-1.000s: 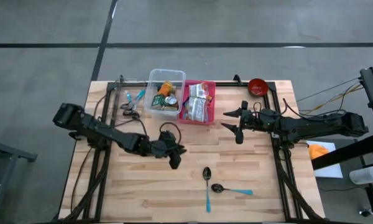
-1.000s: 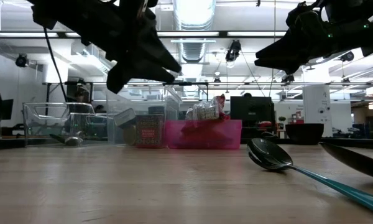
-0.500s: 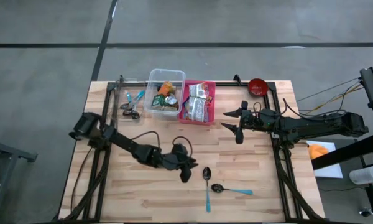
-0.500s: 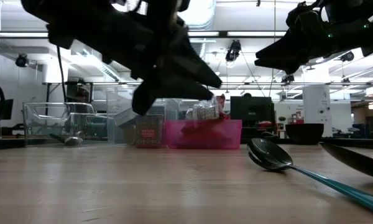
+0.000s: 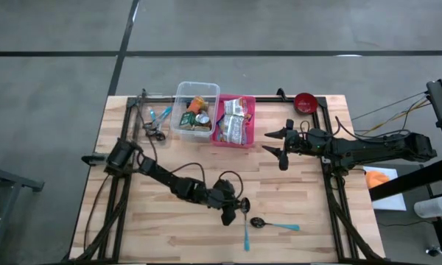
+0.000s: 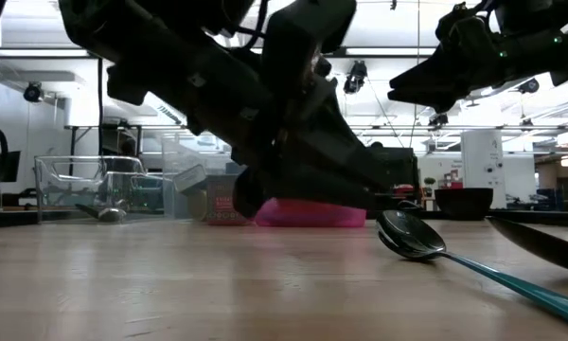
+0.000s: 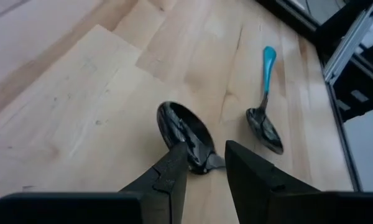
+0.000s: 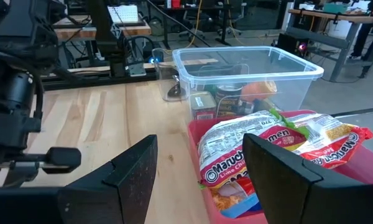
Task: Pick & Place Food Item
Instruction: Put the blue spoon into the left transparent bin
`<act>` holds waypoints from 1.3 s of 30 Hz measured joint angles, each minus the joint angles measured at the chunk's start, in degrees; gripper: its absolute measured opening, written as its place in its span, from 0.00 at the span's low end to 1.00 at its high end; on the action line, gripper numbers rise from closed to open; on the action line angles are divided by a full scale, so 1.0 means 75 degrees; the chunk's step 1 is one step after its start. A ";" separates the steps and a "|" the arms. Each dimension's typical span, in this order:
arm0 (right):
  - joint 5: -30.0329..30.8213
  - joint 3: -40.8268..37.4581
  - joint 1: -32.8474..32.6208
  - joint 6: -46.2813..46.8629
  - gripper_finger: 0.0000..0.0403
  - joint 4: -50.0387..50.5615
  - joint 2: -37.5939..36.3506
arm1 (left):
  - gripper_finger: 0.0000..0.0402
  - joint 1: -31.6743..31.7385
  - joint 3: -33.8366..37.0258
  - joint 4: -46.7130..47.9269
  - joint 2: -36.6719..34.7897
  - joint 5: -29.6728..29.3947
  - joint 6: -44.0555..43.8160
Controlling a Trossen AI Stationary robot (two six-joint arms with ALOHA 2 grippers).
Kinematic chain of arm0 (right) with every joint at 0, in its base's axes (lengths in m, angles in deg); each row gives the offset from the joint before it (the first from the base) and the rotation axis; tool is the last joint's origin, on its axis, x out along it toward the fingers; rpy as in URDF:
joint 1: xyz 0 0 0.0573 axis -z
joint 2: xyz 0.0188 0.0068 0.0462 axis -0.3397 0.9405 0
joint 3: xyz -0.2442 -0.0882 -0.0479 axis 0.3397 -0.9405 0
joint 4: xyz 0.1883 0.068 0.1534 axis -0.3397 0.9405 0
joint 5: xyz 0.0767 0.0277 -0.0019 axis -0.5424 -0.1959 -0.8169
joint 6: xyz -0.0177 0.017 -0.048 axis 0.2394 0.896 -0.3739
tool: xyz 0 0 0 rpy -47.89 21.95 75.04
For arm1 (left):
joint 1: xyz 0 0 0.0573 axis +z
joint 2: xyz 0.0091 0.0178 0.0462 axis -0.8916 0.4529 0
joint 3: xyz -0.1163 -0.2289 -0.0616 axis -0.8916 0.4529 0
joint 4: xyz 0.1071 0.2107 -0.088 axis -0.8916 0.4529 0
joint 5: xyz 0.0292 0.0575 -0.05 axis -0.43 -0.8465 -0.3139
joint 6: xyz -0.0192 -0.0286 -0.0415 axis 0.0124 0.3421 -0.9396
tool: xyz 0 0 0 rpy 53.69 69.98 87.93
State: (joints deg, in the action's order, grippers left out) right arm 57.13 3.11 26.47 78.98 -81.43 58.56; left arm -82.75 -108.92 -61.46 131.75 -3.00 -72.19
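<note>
Wooden surface (image 5: 169,221) under my arms, my left tool (image 7: 206,163) low over a black spoon (image 7: 185,134), fingers narrowly parted astride its neck, noodle packet (image 8: 261,142) in the pink bin (image 5: 248,118), my right tool (image 5: 282,146) spread wide beside it.

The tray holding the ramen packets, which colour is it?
Pink tray; the high view shows it best.

A lab: ceiling strip lights (image 6: 298,17), workbenches (image 8: 127,28) and monitors (image 6: 383,166) beyond the table.
</note>
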 joint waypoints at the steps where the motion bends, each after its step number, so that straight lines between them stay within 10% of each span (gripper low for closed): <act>1: 0.0000 0.0001 0.0000 0.0004 0.58 -0.0002 0.0002 | 0.28 0.0008 -0.0046 0.0004 0.0068 0.0002 0.0000; 39: 0.0002 0.0000 0.0002 0.0011 0.58 -0.0005 0.0000 | 0.34 0.0414 -0.0198 -0.0151 0.0367 0.0286 0.1175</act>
State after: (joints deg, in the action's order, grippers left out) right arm 57.14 3.11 26.49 79.06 -81.47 58.56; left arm -79.65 -110.41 -62.60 134.50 -0.85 -63.38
